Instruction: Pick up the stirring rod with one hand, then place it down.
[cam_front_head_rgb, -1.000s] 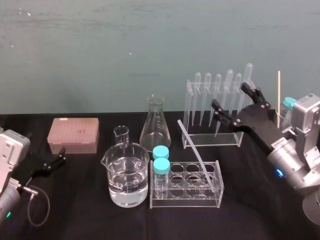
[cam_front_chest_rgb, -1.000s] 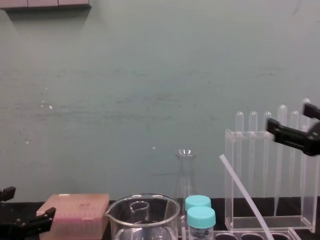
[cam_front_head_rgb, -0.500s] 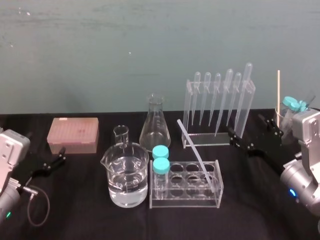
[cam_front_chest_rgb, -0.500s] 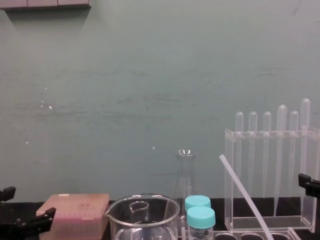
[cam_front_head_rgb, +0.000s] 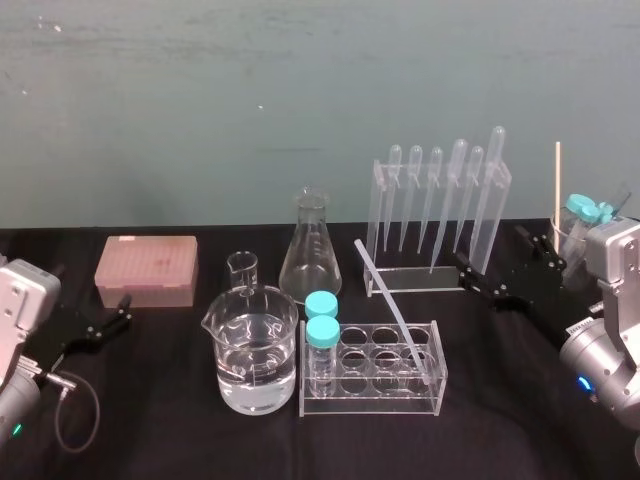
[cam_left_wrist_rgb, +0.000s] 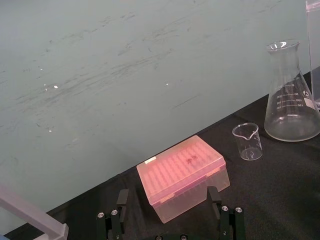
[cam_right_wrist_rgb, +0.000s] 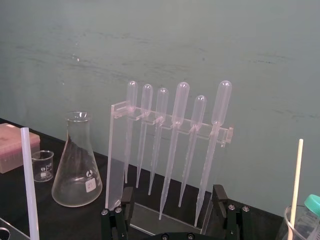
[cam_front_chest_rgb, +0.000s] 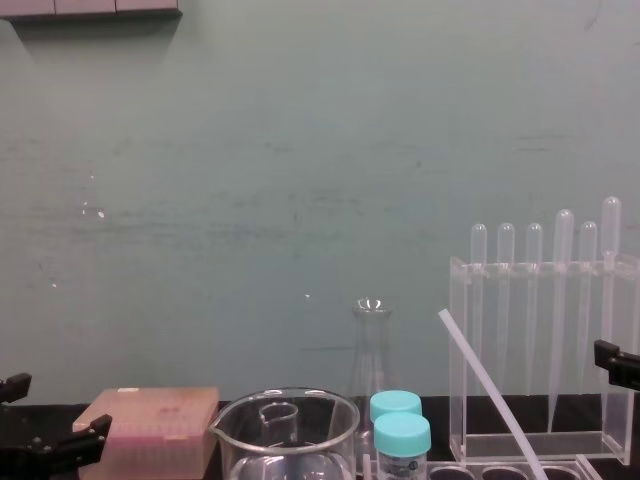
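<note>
Right pincer (cam_front_head_rgb: 498, 265): jaws wide, nothing held, set low just beside the pipette rack (cam_front_head_rgb: 432, 215) at its 10 o'clock. Stirring rod (cam_front_head_rgb: 395, 312) is leaned tilted in the tube rack (cam_front_head_rgb: 372, 385), 8 o'clock from the pincer, upper end toward 11. Best gripped on the free upper half and lifted along the tilt. Bare bench (cam_front_head_rgb: 500, 420) is available at 6 o'clock; the pipettes are to be cleared. Left pincer (cam_front_head_rgb: 105, 322) is parked at far 9, jaws apart.

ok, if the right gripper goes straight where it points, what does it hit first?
Probably the pipette rack: it stands dead ahead of the right gripper, framed between its open fingers. Depth is unclear.
</note>
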